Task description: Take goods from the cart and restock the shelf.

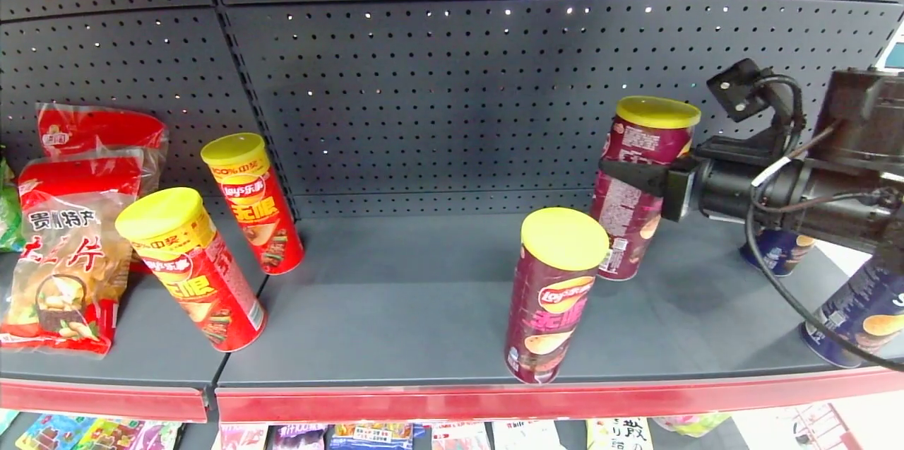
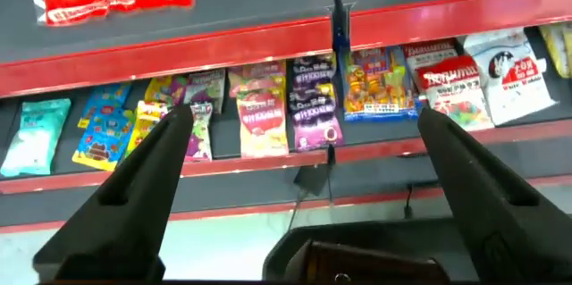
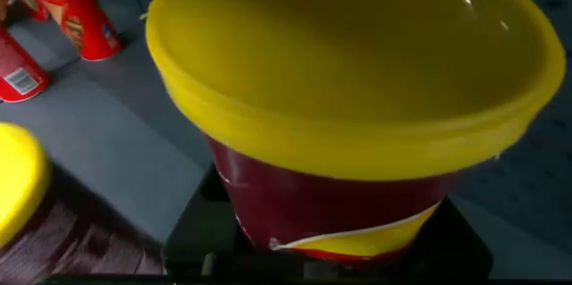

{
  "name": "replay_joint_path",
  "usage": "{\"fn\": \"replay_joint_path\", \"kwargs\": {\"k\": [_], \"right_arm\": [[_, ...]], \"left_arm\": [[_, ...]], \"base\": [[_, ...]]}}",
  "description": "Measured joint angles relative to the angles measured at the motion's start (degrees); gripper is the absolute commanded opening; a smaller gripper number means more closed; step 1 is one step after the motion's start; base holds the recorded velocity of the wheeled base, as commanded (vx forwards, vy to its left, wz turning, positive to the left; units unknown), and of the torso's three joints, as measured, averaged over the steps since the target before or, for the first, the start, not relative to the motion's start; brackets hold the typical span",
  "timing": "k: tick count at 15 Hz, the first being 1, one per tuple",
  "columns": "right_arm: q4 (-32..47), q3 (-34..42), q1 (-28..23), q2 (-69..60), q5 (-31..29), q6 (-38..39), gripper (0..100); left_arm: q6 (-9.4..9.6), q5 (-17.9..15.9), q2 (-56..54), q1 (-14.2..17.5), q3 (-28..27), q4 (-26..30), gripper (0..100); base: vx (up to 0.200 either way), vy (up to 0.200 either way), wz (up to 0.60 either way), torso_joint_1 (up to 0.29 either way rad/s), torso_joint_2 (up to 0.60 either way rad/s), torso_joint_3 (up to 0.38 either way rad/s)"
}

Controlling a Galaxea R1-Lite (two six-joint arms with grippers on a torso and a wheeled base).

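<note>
Left gripper (image 2: 304, 113) sits low in front of the lower shelf (image 2: 179, 48), fingers (image 2: 147, 173) spread wide with nothing between them. Beyond it are rows of candy packets (image 2: 264, 115); the head view cuts these off below the shelf (image 1: 424, 309).

Front purple can (image 1: 554, 294) stands upright just behind the shelf's red front edge, right of centre. Front red can (image 1: 191, 270) is near the front edge towards the left end. Beside it are snack bags (image 1: 63, 252), the outermost cut off.

Right arm comes in level from the right end, with the right gripper (image 1: 628, 176) clamped on the rear purple can (image 1: 639, 188) at mid-height. One finger (image 1: 625, 174) crosses its near side and the other is hidden behind it. The can is upright at mid-depth. Cannot tell if its base touches the shelf. The wrist view is mostly its yellow lid (image 3: 357, 53).

Two blue cans (image 1: 858, 323) at the right end are partly hidden by the arm and cable.

Rear red can (image 1: 253, 203) is close to the pegboard back (image 1: 452, 97).

Between the red and purple cans, the shelf is open from front edge to back.
</note>
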Motion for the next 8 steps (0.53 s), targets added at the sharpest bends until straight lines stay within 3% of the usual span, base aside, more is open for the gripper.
{"fn": "replay_joint_path", "kwargs": {"k": [8], "right_arm": [[-0.5, -9.6, 2.1, 11.6, 3.6, 0.1, 0]], "left_arm": [[-0.09, 0.4, -1.5, 0.0, 10.6, -15.0, 100]], "base": [[0.0, 0.0, 0.0, 0.0, 0.0, 0.0]]}}
